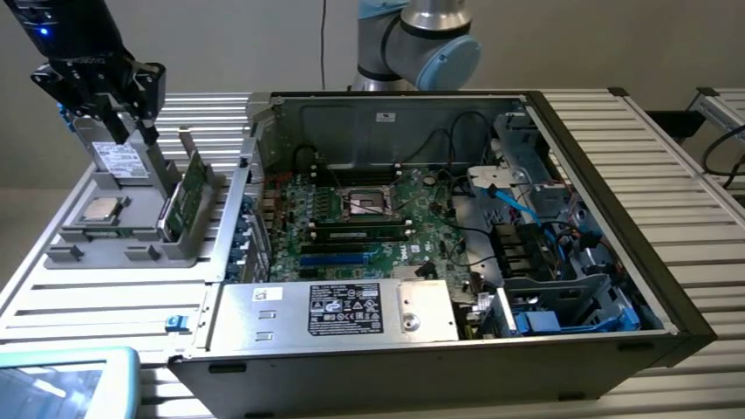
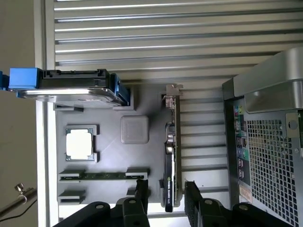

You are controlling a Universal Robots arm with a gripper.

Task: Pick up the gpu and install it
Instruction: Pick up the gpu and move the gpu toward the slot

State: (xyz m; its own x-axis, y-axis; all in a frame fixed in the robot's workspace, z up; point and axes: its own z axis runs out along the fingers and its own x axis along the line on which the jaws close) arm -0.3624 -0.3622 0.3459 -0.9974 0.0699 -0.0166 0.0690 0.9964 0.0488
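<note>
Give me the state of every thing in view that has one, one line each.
hand: open, holding nothing, above the holder
gpu: standing on edge in the holder, not picked up
hard drive: upright in the holder
processor chip: lying flat in its holder recess
computer case: side open, motherboard exposed

Soft, even light comes from above. The silver ribbed metal table point(image 1: 652, 157) looks bright all around the black two-fingered gripper point(image 2: 165, 184). Below the gripper, the grey plastic holder tray point(image 2: 109, 161) has only small, pale shadows. A white shine sits on the silver flat drive point(image 2: 71, 96) close beside the gripper. Farther off, the open black computer case point(image 1: 466, 362) is dim inside.
</note>
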